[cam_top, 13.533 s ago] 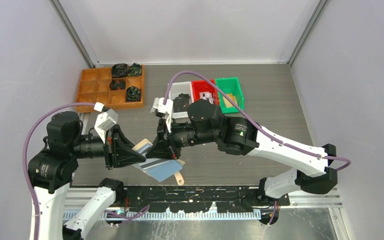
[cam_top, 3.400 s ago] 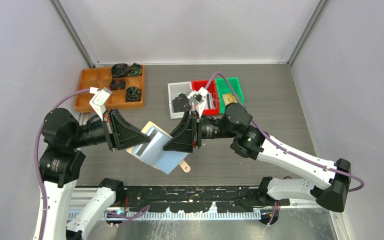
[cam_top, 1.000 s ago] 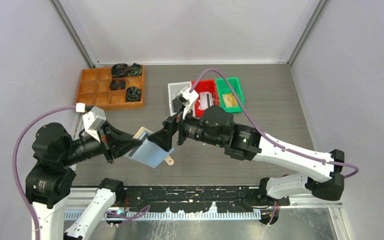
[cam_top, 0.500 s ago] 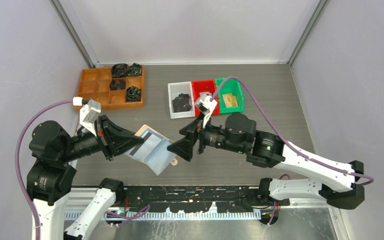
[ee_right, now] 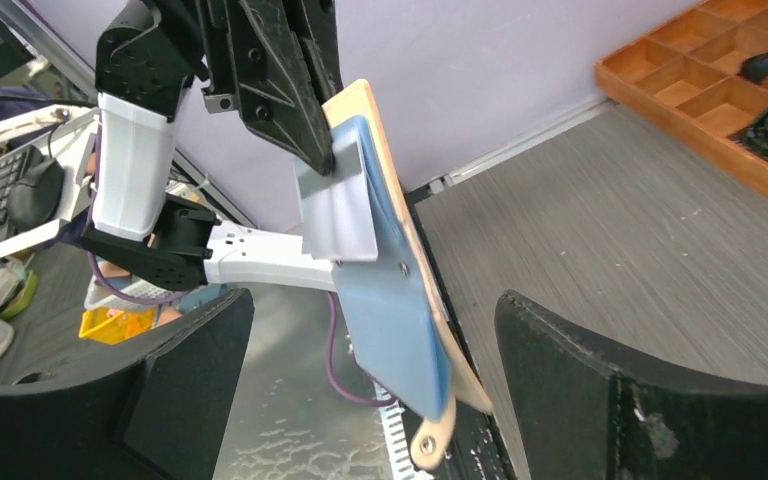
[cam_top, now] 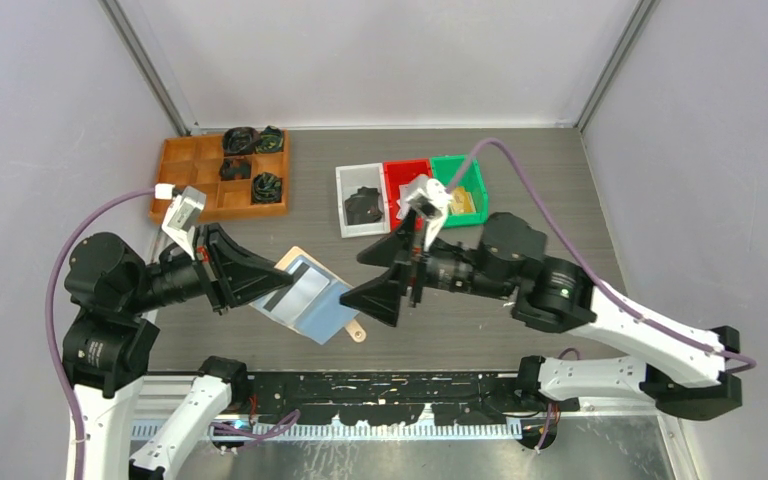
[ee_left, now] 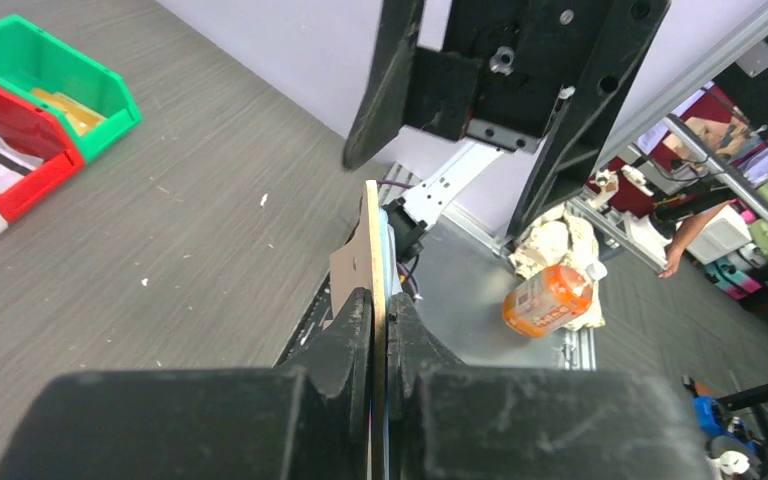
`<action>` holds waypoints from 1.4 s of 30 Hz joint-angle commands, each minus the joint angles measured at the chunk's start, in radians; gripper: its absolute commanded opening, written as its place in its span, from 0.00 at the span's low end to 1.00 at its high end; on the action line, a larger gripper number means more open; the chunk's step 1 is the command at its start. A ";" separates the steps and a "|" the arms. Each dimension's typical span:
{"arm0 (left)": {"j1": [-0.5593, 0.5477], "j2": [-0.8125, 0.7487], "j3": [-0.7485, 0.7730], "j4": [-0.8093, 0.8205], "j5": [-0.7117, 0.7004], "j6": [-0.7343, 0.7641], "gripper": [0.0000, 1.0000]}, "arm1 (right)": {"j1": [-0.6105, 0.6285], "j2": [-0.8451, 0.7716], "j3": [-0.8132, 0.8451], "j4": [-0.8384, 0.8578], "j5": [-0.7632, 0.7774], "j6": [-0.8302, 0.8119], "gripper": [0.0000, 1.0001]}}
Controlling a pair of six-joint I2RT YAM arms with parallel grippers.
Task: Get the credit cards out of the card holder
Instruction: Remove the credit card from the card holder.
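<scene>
Overhead and wrist views, extraction stage; we mark the card holder point(cam_top: 318, 308) held in the air above the surface point(cam_top: 560, 180), not resting on it; the left end effector point(cam_top: 278, 287) is clamped narrow on the holder's far-left end, so the holder's long axis runs diagonally from those fingers down toward the near right, ending in the tab strap point(cam_top: 357, 332); its pale blue inner face is turned toward the right arm; the right end effector point(cam_top: 358, 278) stands wide and holds nothing, just beside the holder's right edge and not touching it; from this free end effector the exposed credit card point(ee_right: 340, 205) lies straight ahead and toward the left arm, standing out of its pocket close to the left fingers; we judge that the right arm must reach along the blue face to pinch the card's free edge; counts: one card holder, one credit card visible (whether others sit inside we cannot tell), two end effectors, one occupied and one free.
</scene>
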 commanded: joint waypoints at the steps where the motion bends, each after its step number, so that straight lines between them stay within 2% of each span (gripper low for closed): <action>1: -0.004 0.014 0.007 0.108 0.040 -0.082 0.00 | -0.003 0.105 0.060 0.070 -0.089 0.025 0.95; 6: -0.003 0.009 0.021 0.106 0.052 -0.098 0.00 | -0.003 0.137 0.035 0.124 -0.182 0.055 0.92; 12: -0.004 0.010 0.027 0.107 0.073 -0.107 0.00 | -0.003 0.083 -0.060 0.197 -0.237 0.099 0.83; 15: -0.003 0.011 0.021 0.113 0.070 -0.104 0.00 | -0.003 0.047 -0.101 0.246 -0.266 0.132 0.70; 20: -0.003 0.014 0.015 0.117 0.056 -0.101 0.00 | -0.003 0.058 -0.110 0.264 -0.282 0.170 0.32; 33: -0.004 0.013 0.013 0.146 0.065 -0.157 0.00 | -0.003 0.129 -0.094 0.365 -0.322 0.209 0.29; 38: -0.003 0.015 0.015 0.144 0.057 -0.160 0.00 | -0.004 0.143 -0.075 0.358 -0.328 0.224 0.01; 42: -0.004 0.013 0.017 0.125 0.027 -0.140 0.03 | -0.003 0.130 -0.101 0.400 -0.366 0.256 0.01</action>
